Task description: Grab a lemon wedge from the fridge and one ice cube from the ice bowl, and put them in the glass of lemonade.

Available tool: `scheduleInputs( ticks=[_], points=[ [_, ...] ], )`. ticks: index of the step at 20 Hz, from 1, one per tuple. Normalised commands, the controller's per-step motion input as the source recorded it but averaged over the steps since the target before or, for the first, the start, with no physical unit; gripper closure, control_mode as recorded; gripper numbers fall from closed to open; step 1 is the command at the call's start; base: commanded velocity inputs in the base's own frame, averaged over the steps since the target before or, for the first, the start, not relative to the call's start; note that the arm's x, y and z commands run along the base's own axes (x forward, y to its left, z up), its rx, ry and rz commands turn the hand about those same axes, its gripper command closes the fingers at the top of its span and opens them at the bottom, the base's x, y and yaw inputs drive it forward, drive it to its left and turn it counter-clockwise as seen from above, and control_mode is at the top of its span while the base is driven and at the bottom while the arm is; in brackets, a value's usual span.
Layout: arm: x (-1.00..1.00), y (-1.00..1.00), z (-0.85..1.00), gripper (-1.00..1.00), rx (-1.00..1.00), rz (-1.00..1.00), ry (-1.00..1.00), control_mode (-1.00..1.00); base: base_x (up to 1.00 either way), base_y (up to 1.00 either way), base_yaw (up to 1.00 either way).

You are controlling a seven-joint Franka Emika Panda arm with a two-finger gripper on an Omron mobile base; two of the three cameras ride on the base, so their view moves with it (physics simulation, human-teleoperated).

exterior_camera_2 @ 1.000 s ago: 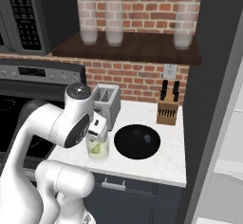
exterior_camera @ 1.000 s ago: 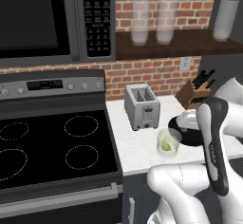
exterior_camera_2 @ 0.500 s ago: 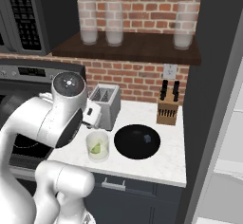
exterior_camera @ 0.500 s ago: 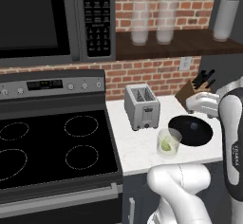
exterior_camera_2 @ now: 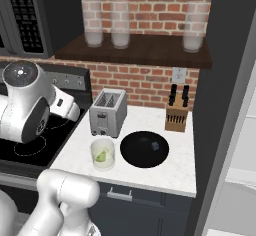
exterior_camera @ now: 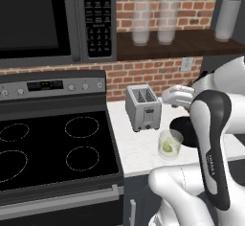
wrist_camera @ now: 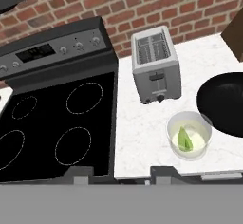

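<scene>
The glass of lemonade (wrist_camera: 189, 135) stands on the white counter in front of the toaster, and the yellow-green lemon wedge (wrist_camera: 183, 140) lies inside it. The same glass (exterior_camera_2: 103, 154) has the wide black ice bowl (exterior_camera_2: 144, 149) right beside it. I can make out an ice cube in the bowl. My gripper (wrist_camera: 121, 174) hangs high over the counter's front edge, left of the glass. Its fingertips (wrist_camera: 79, 173) stand apart with nothing between them. In the left base view the glass (exterior_camera: 170, 143) shows and my arm hides part of the bowl (exterior_camera: 183, 127). The grey fridge (exterior_camera_2: 227, 110) rises at the right.
A silver toaster (exterior_camera_2: 107, 112) sits at the back of the counter and a knife block (exterior_camera_2: 176, 115) stands by the brick wall. A black stovetop (wrist_camera: 52, 123) lies left of the counter. Frosted glasses (exterior_camera_2: 120, 25) stand on the shelf above, and a microwave (exterior_camera: 43, 19) hangs over the stove.
My hand has lifted off the glass and swung back and up, away from it. The wedge stays in the glass. The base has not moved.
</scene>
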Motion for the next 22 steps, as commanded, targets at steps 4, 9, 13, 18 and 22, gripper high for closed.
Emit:
scheduleInputs(
  ticks=[4, 9, 13, 18, 22],
  points=[
    [-0.04, 0.08, -0.01, 1.00, 0.00, -0.05, -0.09, -1.00, 0.00, 0.00, 0.00],
    [-0.11, 0.01, 0.00, 1.00, 0.00, -0.03, -0.06, -1.00, 0.00, 0.00, 0.00],
    [-0.22, 0.00, 0.00, 1.00, 0.00, 0.00, -0.02, -1.00, 0.00, 0.00, 0.00],
    [-0.69, 0.00, 0.00, 1.00, 0.00, -0.03, -0.05, -1.00, 0.00, 0.00, 0.00],
    [-0.92, 0.00, 0.13, 1.00, 0.03, -0.07, -0.09, -1.00, 0.00, 0.00, 0.00]
  ],
)
